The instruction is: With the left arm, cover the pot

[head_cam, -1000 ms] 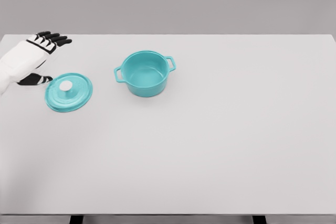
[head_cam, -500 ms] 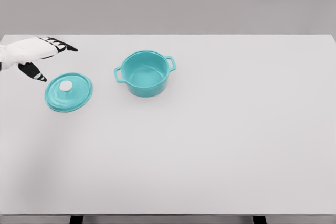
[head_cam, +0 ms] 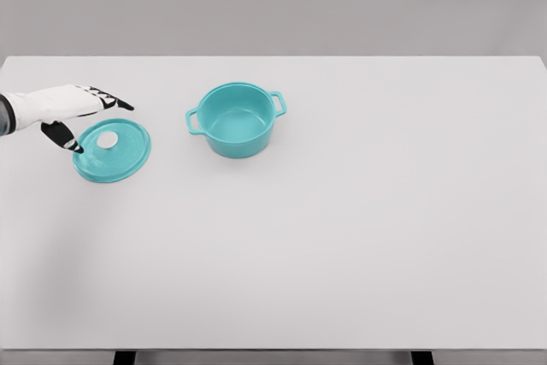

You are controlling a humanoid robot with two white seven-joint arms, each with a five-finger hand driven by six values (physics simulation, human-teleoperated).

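Note:
A teal pot [head_cam: 237,119] with two side handles stands uncovered on the white table [head_cam: 342,228], left of the middle. Its teal lid [head_cam: 112,150] with a white knob [head_cam: 108,139] lies flat on the table to the pot's left. My left hand [head_cam: 90,117] reaches in from the left edge, just above the lid's upper left rim. Its fingers [head_cam: 115,101] are spread and its thumb [head_cam: 64,137] points down beside the lid. It holds nothing.
The table's far edge runs just behind the pot and the hand. Two dark table legs [head_cam: 124,356] show at the bottom edge.
The left hand has come down and to the right towards the lid, turning so the fingers stretch over its upper rim. Pot and lid have not moved.

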